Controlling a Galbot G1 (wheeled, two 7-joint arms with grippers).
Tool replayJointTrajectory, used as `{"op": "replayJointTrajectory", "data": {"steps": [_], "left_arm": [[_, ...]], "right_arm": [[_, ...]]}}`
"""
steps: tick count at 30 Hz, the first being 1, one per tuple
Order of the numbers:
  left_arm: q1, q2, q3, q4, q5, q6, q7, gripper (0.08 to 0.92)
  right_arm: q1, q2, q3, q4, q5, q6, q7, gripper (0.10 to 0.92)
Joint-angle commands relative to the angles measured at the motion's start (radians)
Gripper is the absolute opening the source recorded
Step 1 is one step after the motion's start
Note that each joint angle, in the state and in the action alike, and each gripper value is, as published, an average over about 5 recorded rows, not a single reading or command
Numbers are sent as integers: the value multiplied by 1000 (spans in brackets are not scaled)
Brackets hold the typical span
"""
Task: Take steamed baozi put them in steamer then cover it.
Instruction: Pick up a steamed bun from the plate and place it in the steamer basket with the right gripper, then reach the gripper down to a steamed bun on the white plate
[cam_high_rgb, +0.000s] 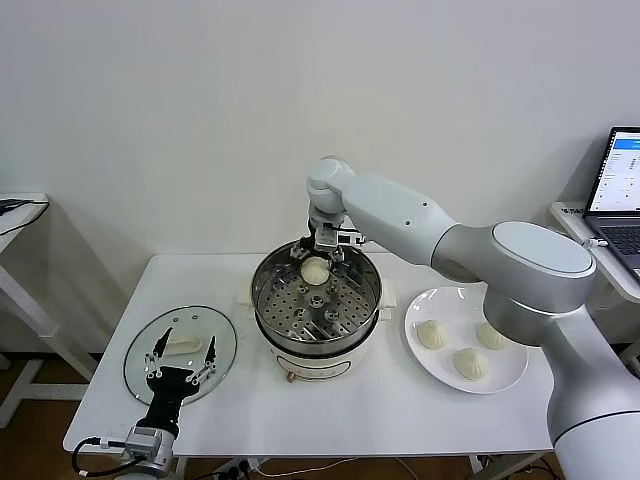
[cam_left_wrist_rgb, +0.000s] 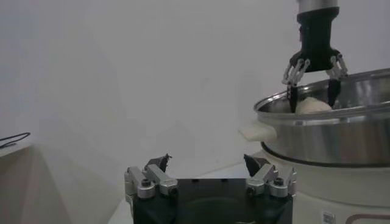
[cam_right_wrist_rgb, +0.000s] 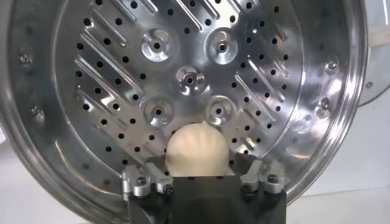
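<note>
Left gripper (cam_high_rgb: 181, 352) hangs spread wide over the round clear glass cover (cam_high_rgb: 180, 353) with its white handle, at the near left of the white surface (cam_high_rgb: 340, 420). Three pleated cream-white baozi (cam_high_rgb: 470, 362) sit on a flat white plate (cam_high_rgb: 430, 370) at right. Farther back, the right gripper (cam_high_rgb: 321, 249) is down inside the shiny round steel steamer (cam_high_rgb: 317, 302), fingers parted around the fourth bun (cam_high_rgb: 315, 269) resting on the perforated tray.

Shiny perforated steel steamer (cam_high_rgb: 316, 300), clear glass cover (cam_high_rgb: 181, 352), matt baozi (cam_high_rgb: 315, 270).
</note>
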Motion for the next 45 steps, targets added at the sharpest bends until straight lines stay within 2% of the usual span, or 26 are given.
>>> {"op": "replayJointTrajectory", "data": {"steps": [1, 8, 14, 21, 28, 45], "left_arm": [[2, -1, 10, 1, 4, -1, -2, 823], [5, -6, 29, -5, 17, -2, -6, 823], [12, -6, 37, -13, 26, -4, -8, 823], [20, -8, 36, -10, 33, -15, -9, 823], [14, -14, 40, -1, 32, -14, -11, 823], [7, -18, 37, 9, 29, -10, -11, 823]], "right_arm": [[129, -140, -37, 180, 214, -94, -52, 822], [365, -447, -203, 432, 581, -388, -172, 823], [357, -662, -264, 524, 682, -680, -236, 823], [217, -779, -249, 515, 672, -866, -223, 823], [23, -787, -145, 505, 582, -1006, -212, 823], [-267, -689, 74, 334, 495, -1029, -96, 823]]}}
